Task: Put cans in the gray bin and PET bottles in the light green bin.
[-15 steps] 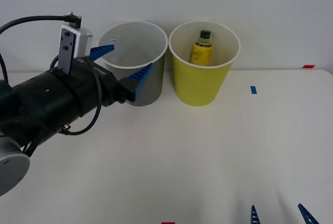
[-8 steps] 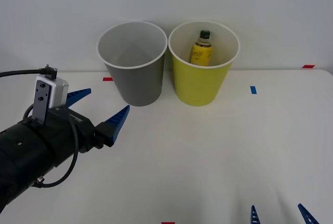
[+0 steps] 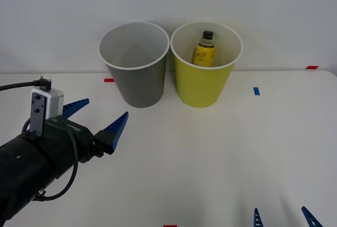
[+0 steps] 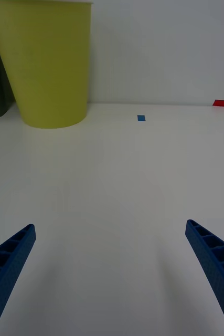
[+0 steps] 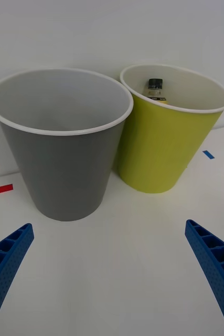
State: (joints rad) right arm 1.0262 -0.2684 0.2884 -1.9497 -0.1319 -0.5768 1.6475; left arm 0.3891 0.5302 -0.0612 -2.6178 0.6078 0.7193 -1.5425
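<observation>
One light, slick PET bottle (image 3: 204, 49) inside light green bin (image 3: 202, 87), best pinched mid-body; left gripper (image 3: 97, 117) spread, empty.

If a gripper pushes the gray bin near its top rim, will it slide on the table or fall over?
The gray bin is tall and narrows toward its base, so a push near the rim would probably tip it rather than slide it. It looks like thin, light plastic, so little weight would steady it. The light green bin stands close beside it and might stop a fall toward that side.
</observation>
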